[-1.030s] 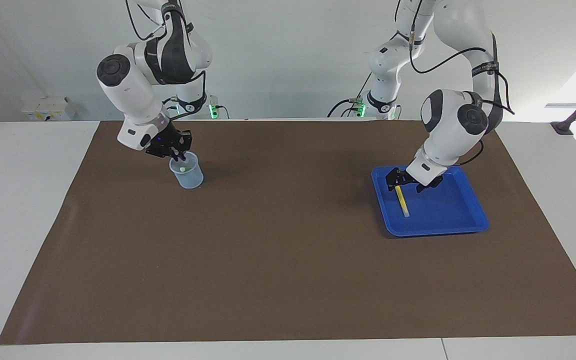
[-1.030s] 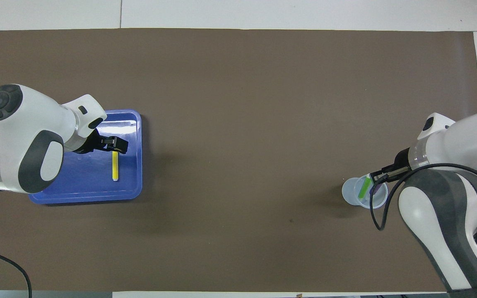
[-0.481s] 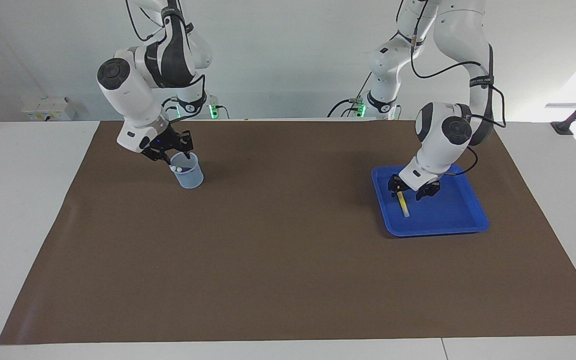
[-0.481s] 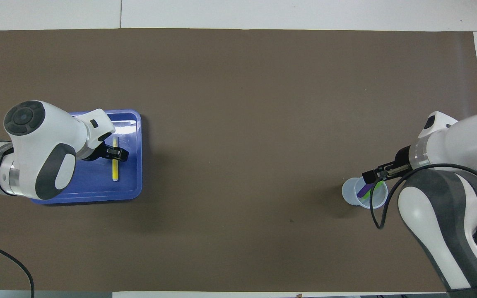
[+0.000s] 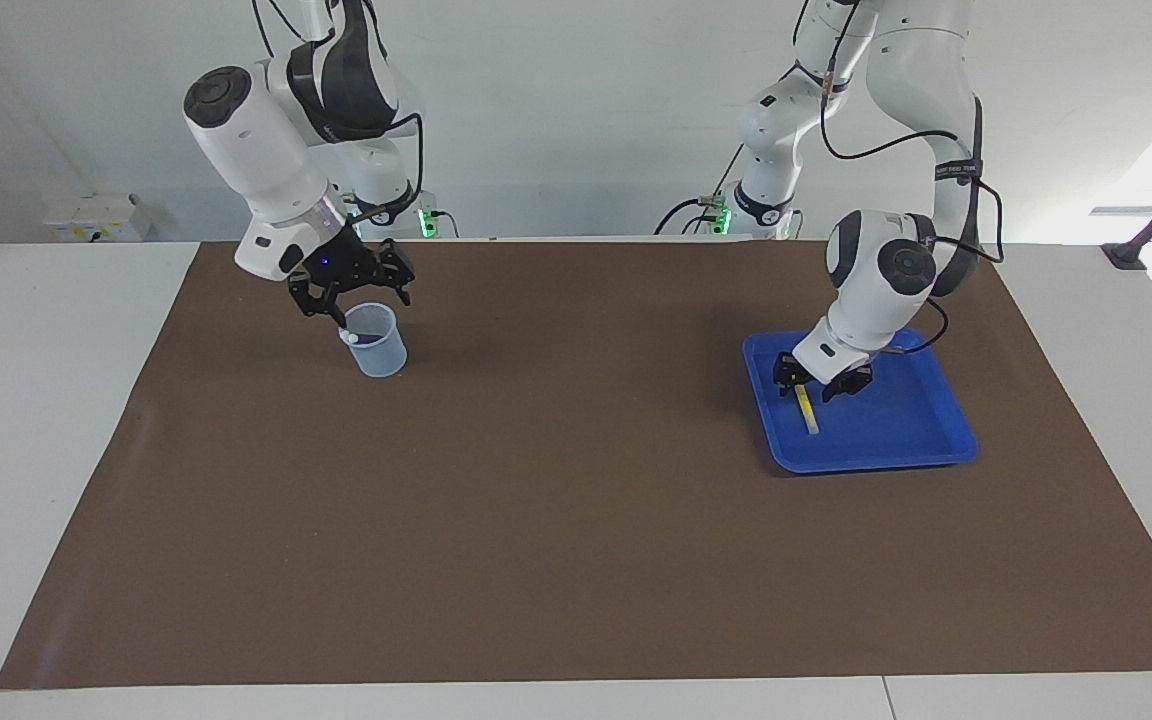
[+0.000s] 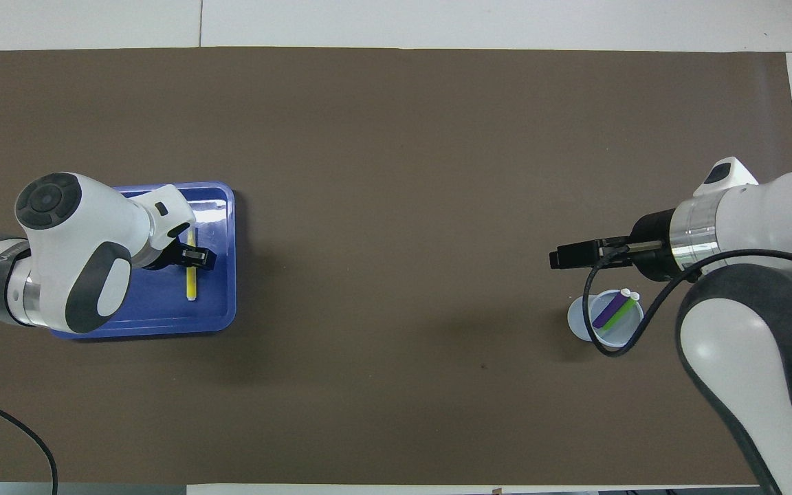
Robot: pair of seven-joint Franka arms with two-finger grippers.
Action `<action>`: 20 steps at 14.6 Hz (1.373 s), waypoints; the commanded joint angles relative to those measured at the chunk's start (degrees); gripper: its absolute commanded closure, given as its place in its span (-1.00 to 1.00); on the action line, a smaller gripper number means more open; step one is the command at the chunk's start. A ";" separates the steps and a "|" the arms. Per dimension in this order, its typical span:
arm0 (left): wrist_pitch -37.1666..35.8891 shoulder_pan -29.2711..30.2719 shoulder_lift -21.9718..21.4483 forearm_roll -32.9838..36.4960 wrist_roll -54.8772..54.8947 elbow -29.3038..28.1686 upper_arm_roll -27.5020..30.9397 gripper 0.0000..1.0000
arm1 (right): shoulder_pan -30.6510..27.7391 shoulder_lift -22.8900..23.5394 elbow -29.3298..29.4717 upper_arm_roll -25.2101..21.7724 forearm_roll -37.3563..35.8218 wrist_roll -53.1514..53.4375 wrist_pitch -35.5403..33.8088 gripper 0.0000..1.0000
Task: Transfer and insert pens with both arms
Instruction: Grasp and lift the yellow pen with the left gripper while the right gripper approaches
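Note:
A yellow pen lies in the blue tray toward the left arm's end of the table. My left gripper is low in the tray over the pen's middle. It is open, with one finger on each side of the pen. A clear cup holds the purple pen and the green pen, both leaning with their pale caps up. Well above the cup's rim hangs my right gripper, wide open and holding nothing.
A brown mat covers most of the white table. The white bases of my two arms, with green lights, stand at the robots' edge. The cup sits in the half of the mat nearer the robots; the tray straddles the middle.
My right gripper opened, left the purple pen in the cup beside the green one, and rose. My left gripper sank over the yellow pen's middle, its fingers drawing closer.

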 commanded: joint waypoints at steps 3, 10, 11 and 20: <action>1.74 0.54 0.28 1.31 -2.01 -0.78 -0.22 -0.14 | 3.78 0.96 0.88 0.22 16.87 15.95 5.85 -1.00; 1.74 0.72 0.28 2.89 -2.01 -0.86 -0.22 0.66 | 13.45 0.61 -0.25 0.22 30.76 37.33 20.70 -1.00; 1.74 0.72 0.28 2.89 -2.01 -0.86 -0.22 0.98 | 14.86 0.61 -1.04 0.30 31.30 38.03 24.47 -1.00; -12.27 0.11 2.21 1.49 -6.30 10.34 -0.31 1.00 | 18.04 0.00 -3.34 0.22 31.30 38.83 27.94 -1.00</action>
